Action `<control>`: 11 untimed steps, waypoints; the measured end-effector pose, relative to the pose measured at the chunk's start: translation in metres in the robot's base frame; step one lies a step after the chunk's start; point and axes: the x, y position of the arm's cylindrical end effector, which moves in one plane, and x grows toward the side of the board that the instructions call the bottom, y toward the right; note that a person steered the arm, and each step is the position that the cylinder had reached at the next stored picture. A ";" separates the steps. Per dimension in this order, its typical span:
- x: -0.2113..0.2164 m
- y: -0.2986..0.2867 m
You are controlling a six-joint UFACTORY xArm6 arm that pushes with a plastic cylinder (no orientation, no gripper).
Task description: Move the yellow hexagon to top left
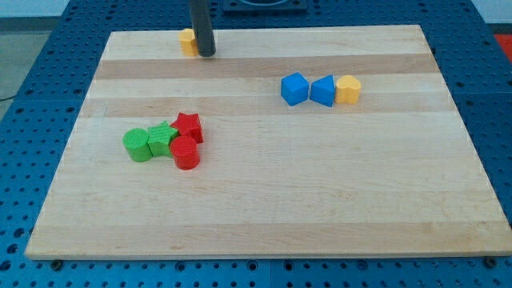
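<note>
A yellow block [187,41], its shape partly hidden by the rod, sits near the board's top edge, left of centre. My tip [206,54] rests on the board right against that block's right side. A second yellow block [349,89], rounded or hexagonal, sits at the upper right, touching a blue block [323,90].
Another blue block [294,89] lies just left of the first. At the middle left is a cluster: a green cylinder [138,145], a green star [162,138], a red star [188,126] and a red cylinder [186,153]. The wooden board [264,200] lies on a blue table.
</note>
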 end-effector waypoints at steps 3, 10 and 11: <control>-0.015 0.019; -0.028 -0.087; -0.028 -0.097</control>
